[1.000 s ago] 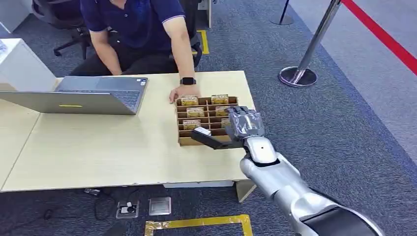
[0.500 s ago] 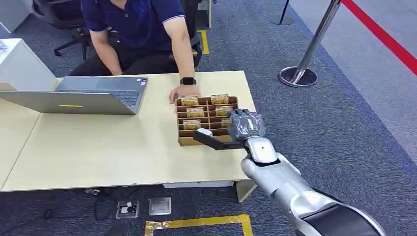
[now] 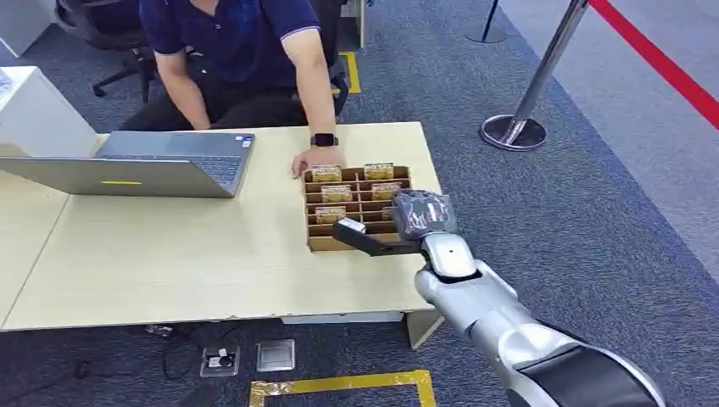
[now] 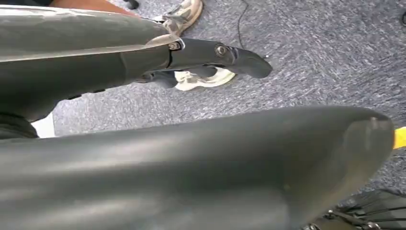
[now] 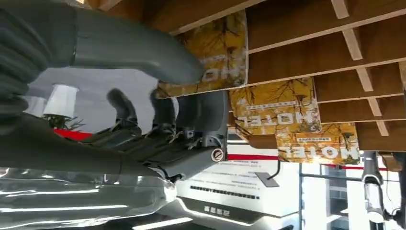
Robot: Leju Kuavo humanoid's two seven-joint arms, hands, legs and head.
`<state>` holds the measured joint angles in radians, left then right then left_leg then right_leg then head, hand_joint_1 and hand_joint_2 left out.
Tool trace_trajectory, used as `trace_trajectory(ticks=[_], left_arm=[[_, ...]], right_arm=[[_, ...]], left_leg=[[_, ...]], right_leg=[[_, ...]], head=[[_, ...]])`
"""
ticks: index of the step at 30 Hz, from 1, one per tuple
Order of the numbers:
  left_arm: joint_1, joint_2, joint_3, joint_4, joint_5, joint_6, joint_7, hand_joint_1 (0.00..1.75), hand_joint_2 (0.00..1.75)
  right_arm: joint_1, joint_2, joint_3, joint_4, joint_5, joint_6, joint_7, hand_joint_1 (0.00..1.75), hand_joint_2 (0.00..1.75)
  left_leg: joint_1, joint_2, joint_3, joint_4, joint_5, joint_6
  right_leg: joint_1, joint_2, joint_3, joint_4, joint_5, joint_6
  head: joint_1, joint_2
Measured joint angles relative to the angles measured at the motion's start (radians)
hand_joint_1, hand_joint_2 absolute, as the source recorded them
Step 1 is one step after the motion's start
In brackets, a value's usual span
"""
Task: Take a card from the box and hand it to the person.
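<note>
The brown divided box point(image 3: 315, 244) stands on the desk's right side with yellow cards point(image 3: 326, 174) upright in its slots. My right hand point(image 3: 420, 214) is over the box's near right corner, its fingers curled down and the thumb opposite them at a yellow card. In the right wrist view this card point(image 5: 225, 43) stands between the thumb point(image 5: 134, 48) and the dark fingers point(image 5: 191, 120); the thumb tip overlaps its edge, and no pinch is visible. Two more cards point(image 5: 273, 112) stand beyond. My left hand point(image 4: 191, 143) hangs over the carpet, holding nothing.
A person in a dark blue shirt sits behind the desk, one hand point(image 3: 315, 158) resting at the box's far left corner. An open laptop point(image 3: 161, 165) lies on the left of the desk point(image 3: 169, 254). A stanchion base point(image 3: 514, 131) stands on the carpet to the right.
My right hand's fingers have curled further down into the near right slot, and the hand has sunk slightly. The person, box and laptop have stayed put.
</note>
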<state>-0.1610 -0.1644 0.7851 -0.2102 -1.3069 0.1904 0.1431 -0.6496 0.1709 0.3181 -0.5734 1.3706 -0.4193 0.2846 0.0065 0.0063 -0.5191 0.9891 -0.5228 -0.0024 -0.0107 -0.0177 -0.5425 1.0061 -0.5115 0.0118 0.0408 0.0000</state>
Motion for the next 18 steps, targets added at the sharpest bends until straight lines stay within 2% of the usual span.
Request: trace_trajectory(ticks=[14,18], left_arm=[[0.002,0.000,0.000,0.000,0.009,-0.005,-0.013,0.00,0.00],[0.005,0.000,0.000,0.000,0.013,-0.005,-0.021,0.00,0.00]], right_arm=[[-0.004,0.000,-0.007,0.021,0.000,-0.039,-0.014,1.75,1.75],[-0.001,-0.002,-0.009,0.018,-0.003,-0.073,-0.031,1.75,1.75]], left_leg=[[0.000,0.000,0.001,0.000,0.000,0.000],[0.000,0.000,0.000,0.000,0.000,0.000]], right_leg=[[0.000,0.000,0.000,0.000,0.000,0.000],[0.000,0.000,0.000,0.000,0.000,0.000]], head=[[0.000,0.000],[0.000,0.000]])
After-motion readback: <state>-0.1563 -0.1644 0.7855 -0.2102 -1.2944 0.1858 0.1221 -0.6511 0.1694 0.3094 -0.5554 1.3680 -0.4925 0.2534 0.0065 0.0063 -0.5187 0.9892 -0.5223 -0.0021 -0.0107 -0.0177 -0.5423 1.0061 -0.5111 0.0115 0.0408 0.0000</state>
